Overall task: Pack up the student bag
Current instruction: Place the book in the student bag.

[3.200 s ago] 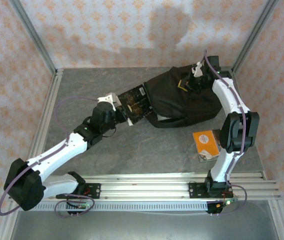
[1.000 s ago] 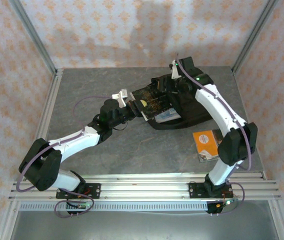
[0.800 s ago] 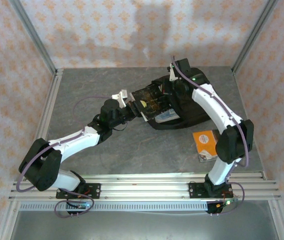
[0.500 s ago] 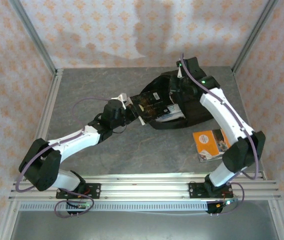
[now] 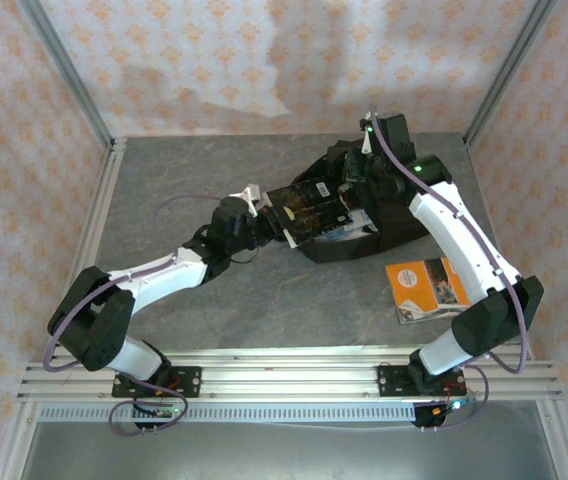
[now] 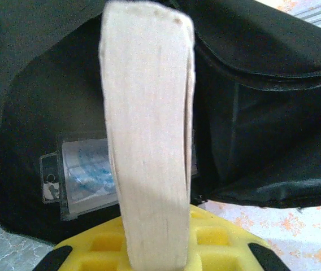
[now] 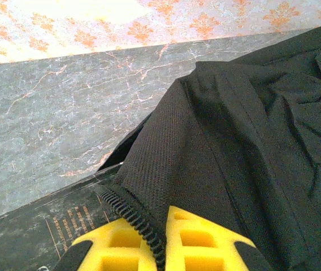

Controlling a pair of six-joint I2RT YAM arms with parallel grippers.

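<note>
The student bag (image 5: 404, 215) is a black backpack lying at the back right of the table, its mouth facing left. My right gripper (image 5: 350, 188) is shut on the bag's zippered opening edge (image 7: 135, 217), holding the fabric up. My left gripper (image 5: 267, 215) is shut on a dark-covered book (image 5: 304, 207). In the left wrist view the book's cream page edge (image 6: 149, 113) points into the open bag (image 6: 273, 84). The right wrist view has the book's dark cover (image 7: 36, 237) just below the lifted black fabric (image 7: 234, 141).
An orange book (image 5: 424, 288) lies on the grey table (image 5: 194, 170) near the right arm. A clear plastic-wrapped item with blue print (image 6: 84, 175) lies inside the bag. Metal rails run along the table's near edge and sides.
My right gripper has shut on the bag's zippered edge and drawn it up. The left arm has pushed the book further right, toward the bag's mouth.
</note>
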